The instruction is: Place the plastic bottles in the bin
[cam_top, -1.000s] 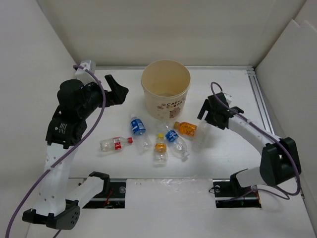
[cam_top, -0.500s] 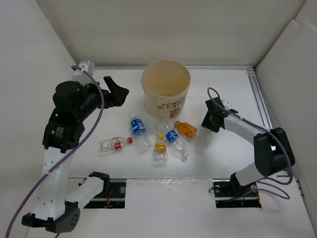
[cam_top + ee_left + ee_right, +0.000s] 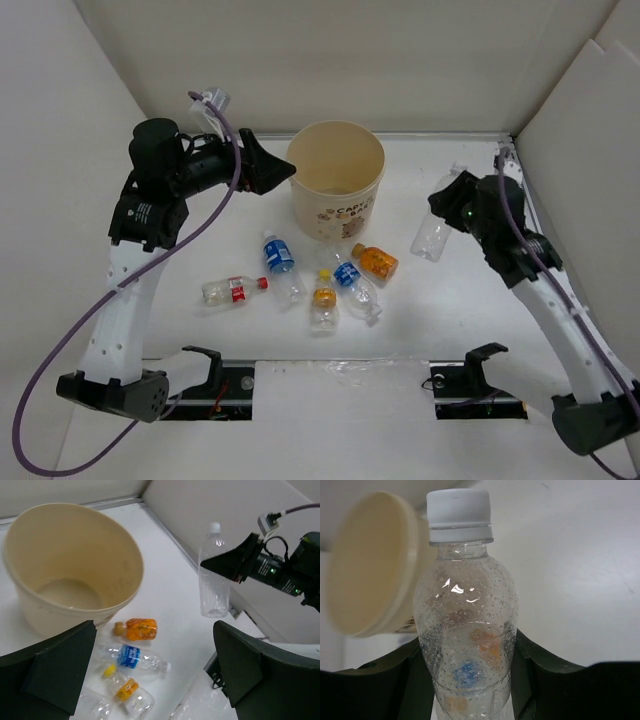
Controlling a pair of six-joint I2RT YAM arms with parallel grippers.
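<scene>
Right wrist: right hand (image 3: pixel 470 695) clamps the plain clear bottle (image 3: pixel 465 605).

Bin (image 3: pixel 125 565) upright at left. Right gripper (image 3: pixel 212 566) clamps clear bottle (image 3: pixel 214 587) upright, right of bin. Orange bottle (image 3: pixel 139 628), blue-label bottle (image 3: pixel 132 660) and yellow-cap bottle (image 3: pixel 127 692) lie on table (image 3: pixel 170 590) near bin. Left gripper (image 3: pixel 154 630) wide apart.

The white table (image 3: pixel 450 300) carries the upright tan bin (image 3: pixel 340 215) — five bottles (image 3: pixel 356 285) lie clustered near its front.
</scene>
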